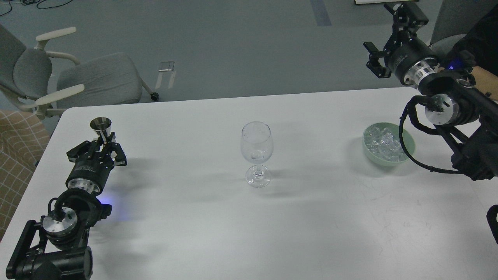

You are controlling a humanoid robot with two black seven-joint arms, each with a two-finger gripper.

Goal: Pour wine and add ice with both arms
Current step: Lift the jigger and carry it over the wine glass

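Observation:
An empty clear wine glass (256, 144) stands upright at the middle of the white table (194, 233). A pale green bowl (385, 161) at the right holds many clear ice cubes (383, 142). My left gripper (104, 141) at the table's left is shut on the stem of a small steel measuring cup (100, 125), held upright with its mouth up. I cannot see whether it holds liquid. My right gripper (389, 33) is open and empty, raised beyond the table's far right edge, well above and behind the bowl.
A grey office chair (97, 77) stands beyond the table's far left corner. A person's arm (484, 79) shows at the right edge behind my right arm. A black cable of my right arm (404, 149) loops over the bowl's right side.

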